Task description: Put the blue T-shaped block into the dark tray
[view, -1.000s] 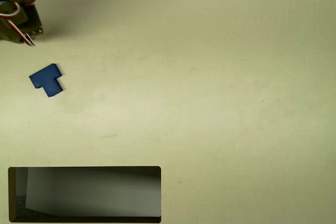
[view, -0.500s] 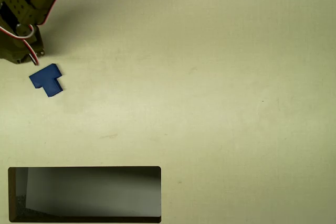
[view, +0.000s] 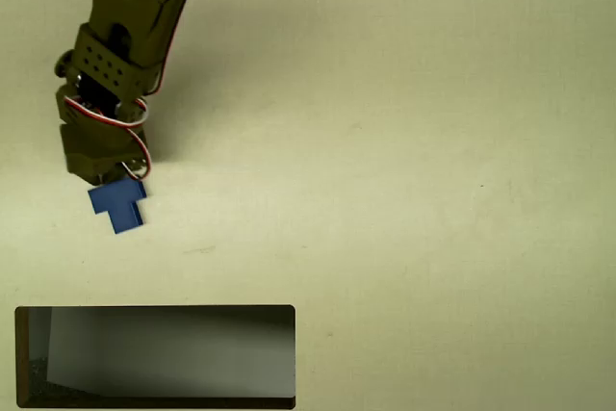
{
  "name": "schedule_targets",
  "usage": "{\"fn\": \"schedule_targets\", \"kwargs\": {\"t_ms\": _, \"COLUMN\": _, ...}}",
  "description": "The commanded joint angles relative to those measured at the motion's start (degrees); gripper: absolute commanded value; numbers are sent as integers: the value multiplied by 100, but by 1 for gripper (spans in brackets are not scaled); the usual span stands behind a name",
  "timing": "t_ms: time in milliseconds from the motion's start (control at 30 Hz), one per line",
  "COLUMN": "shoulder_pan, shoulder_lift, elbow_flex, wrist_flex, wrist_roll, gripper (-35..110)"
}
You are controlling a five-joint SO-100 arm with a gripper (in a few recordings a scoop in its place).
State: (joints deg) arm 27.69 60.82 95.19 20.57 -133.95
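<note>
At the left side of the overhead view, the tool (view: 114,176) sits directly over the far edge of the block (view: 118,205), its olive body and looped wires hiding the fingertips. Whether the jaws stand apart or are clamped on the block cannot be told from above; only the near part of the blue shape shows past the tool's lower edge. The block seems to lie flat on the desk (view: 404,170), with its stem pointing toward the near side and slightly right. The tray (view: 154,310) lies well apart from it, along the near edge, and holds nothing but a grey reflection.

Judging from this layout, the main risk is a poor grip. The tool covers just one edge of a thin, flat piece, so closing there could pinch only a corner, and the block might pivot or slip free once lifted. If the fingers come down on top of the block and not around it, they could shove it across the smooth desk instead of catching it. A shallow hold could also let the block twist on the way over and catch the tray's thin rim, leaving it propped on the edge or outside. The hanging wires near the tips could brush the block and nudge it too.
</note>
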Motion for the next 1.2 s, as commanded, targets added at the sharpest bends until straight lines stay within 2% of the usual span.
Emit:
{"fn": "schedule_targets", "kwargs": {"t_ms": 0, "shoulder_pan": -431, "shoulder_lift": 0, "elbow_flex": -158, "wrist_flex": 0, "wrist_roll": 483, "gripper": 0}}
{"fn": "schedule_targets", "kwargs": {"t_ms": 167, "shoulder_pan": -896, "shoulder_lift": -299, "elbow_flex": -756, "wrist_flex": 70, "wrist_roll": 1055, "gripper": 0}}
{"fn": "schedule_targets", "kwargs": {"t_ms": 400, "shoulder_pan": -958, "shoulder_lift": -97, "elbow_flex": -571, "wrist_flex": 88, "wrist_roll": 958, "gripper": 0}}
{"fn": "schedule_targets", "kwargs": {"t_ms": 533, "shoulder_pan": -756, "shoulder_lift": 879, "elbow_flex": 343, "wrist_flex": 404, "wrist_roll": 527, "gripper": 0}}
{"fn": "schedule_targets", "kwargs": {"t_ms": 700, "shoulder_pan": 237, "shoulder_lift": 1573, "elbow_flex": 765, "wrist_flex": 1116, "wrist_roll": -712, "gripper": 0}}
{"fn": "schedule_targets", "kwargs": {"t_ms": 833, "shoulder_pan": 940, "shoulder_lift": 721, "elbow_flex": -44, "wrist_flex": 853, "wrist_roll": -1239, "gripper": 0}}
{"fn": "schedule_targets", "kwargs": {"t_ms": 933, "shoulder_pan": 932, "shoulder_lift": -237, "elbow_flex": -923, "wrist_flex": 475, "wrist_roll": -923, "gripper": 0}}
{"fn": "schedule_targets", "kwargs": {"t_ms": 1167, "shoulder_pan": 237, "shoulder_lift": -1626, "elbow_flex": -2681, "wrist_flex": 396, "wrist_roll": 0, "gripper": 0}}
